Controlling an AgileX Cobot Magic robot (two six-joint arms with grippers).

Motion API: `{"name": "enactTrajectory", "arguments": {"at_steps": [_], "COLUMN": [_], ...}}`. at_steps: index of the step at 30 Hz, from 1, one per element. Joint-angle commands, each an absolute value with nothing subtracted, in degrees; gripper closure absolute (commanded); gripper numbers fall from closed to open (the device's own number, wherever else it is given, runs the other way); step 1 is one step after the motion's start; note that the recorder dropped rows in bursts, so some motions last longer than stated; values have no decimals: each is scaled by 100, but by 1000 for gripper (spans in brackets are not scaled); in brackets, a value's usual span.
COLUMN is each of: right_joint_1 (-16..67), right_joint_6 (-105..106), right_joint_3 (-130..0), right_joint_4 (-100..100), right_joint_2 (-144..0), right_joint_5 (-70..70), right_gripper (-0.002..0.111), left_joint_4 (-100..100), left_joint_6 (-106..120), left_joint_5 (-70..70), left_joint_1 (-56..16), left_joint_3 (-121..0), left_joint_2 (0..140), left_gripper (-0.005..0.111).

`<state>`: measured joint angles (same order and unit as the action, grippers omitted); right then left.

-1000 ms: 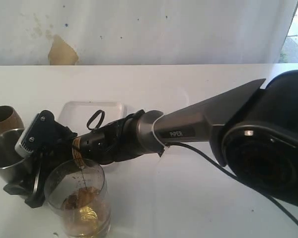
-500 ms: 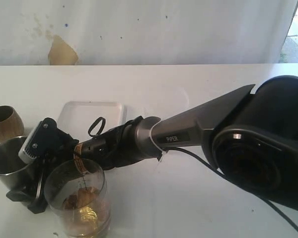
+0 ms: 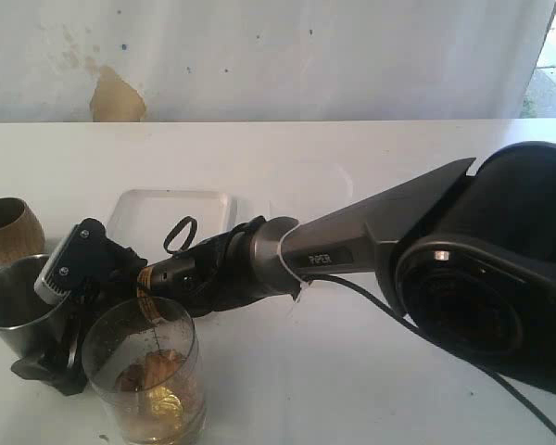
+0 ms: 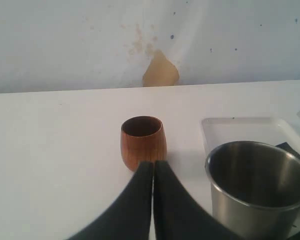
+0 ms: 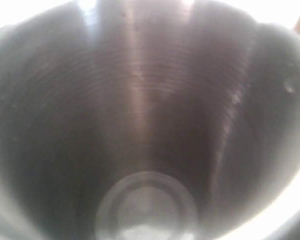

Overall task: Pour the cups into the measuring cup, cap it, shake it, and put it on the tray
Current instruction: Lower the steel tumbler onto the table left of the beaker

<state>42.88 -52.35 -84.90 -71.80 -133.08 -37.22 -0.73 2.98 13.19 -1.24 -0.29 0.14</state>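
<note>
My left gripper (image 4: pixel 153 166) has its two dark fingers pressed flat together with nothing between them. It hangs well above the white table (image 3: pixel 352 371), pointing at the brown cup (image 4: pixel 143 140). That cup stands upright on the table just beyond my fingertips, apart from them, and its mouth looks dark and empty. My right arm reaches across the middle to the left side. There my right gripper (image 3: pixel 44 366) points slightly downward at the steel tumbler (image 3: pixel 5 297), with its black fingers running down beside the tumbler's wall. My right wrist camera looks straight down the tumbler's ringed inside (image 5: pixel 140 125) to its round bottom and shows no fingers. I cannot tell whether they are clamped on the tumbler or only lie alongside it. From my left wrist the tumbler (image 4: pixel 257 185) looks upright with its mouth open. It stands near the brown cup (image 3: pixel 5 227) and in front of the tray (image 4: pixel 240 130). The measuring cup (image 3: pixel 148 371) stands upright and uncapped on the table just beside my right gripper. It has brownish liquid and lumps in its lower part and a dark line down its side. The tray (image 3: pixel 167 199) lies flat behind my right wrist, with nothing standing on the part I can see.
</note>
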Motion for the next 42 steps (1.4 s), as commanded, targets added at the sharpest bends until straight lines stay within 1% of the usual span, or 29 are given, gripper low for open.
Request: {"name": "enactTrajectory", "arguments": {"at_steps": [1,9,42], "right_joint_1": [4275,4275,4275], "right_joint_6": [-5118,-5117,-5117], "right_joint_3": [-8528,-8616,-8616], "right_joint_4": [-7136,-7136,-7176], "right_joint_2": [-13275,-13068,-12362], "right_joint_5": [-3431,-3069,-3248], "right_gripper": [11,11,11], "left_joint_4": [-38,-38,-38], "left_joint_6": [286,286,286], "left_joint_5": [1331,1331,1331], "left_joint_1": [-129,-129,-129], "left_joint_3": [0,0,0], "left_joint_2": [0,0,0], "left_gripper": [106,106,106]}}
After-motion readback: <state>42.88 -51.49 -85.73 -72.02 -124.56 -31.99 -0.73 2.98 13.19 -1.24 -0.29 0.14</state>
